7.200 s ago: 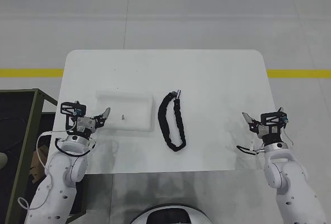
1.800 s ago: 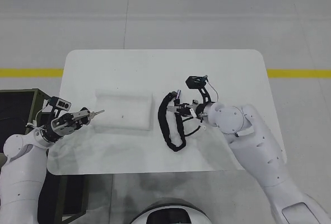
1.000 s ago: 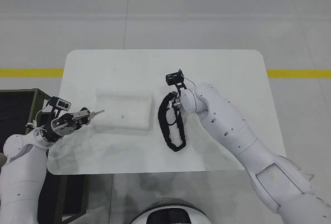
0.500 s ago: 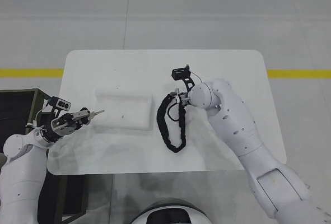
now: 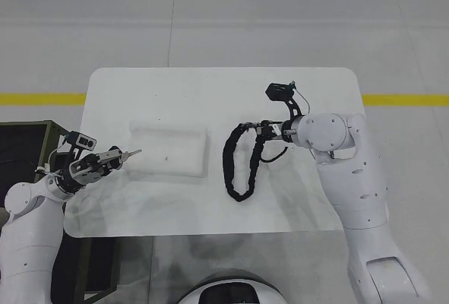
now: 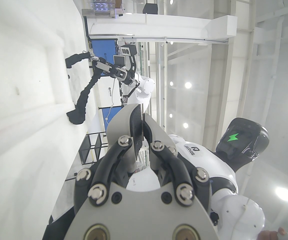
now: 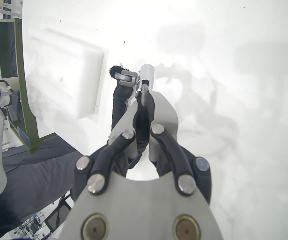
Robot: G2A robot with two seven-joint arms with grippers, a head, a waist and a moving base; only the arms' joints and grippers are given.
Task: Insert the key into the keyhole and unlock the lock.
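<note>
White-shelled and bent at the elbow, the left arm comes up from beyond the near corner of the table point(image 5: 308, 199) at 7 o'clock. Its forearm angles inward, so the left gripper point(image 5: 125, 155) hangs just inside the table's edge at 9 o'clock, tips aimed toward 3 o'clock. Its fingers point(image 6: 122, 126) are pressed together; a thin silver piece is nipped between the pads.

Just past those tips a white foam pad point(image 5: 171, 148) lies flat on the table. It carries a small dark speck point(image 5: 166, 159), too small to identify.

Next, near the table's middle, is the lock point(image 5: 227, 163), a chain in a black fabric sleeve. The bottom of its loop rests toward 6 o'clock and two strands run up toward 12 o'clock.

The right arm rises from the near edge at 5 o'clock and runs along the 3 o'clock side. It then folds sharply at the wrist so the right gripper point(image 5: 260, 134) points toward 9 o'clock. Its fingers point(image 7: 165, 112) are clamped on the sleeve just behind the silver cylinder point(image 7: 147, 74), holding that end off the table. A grey metal end piece point(image 7: 126, 76) sits right beside the cylinder; whether they touch is unclear.

Farthest off, a yellow line point(image 5: 414, 99) crosses the floor behind the table.
</note>
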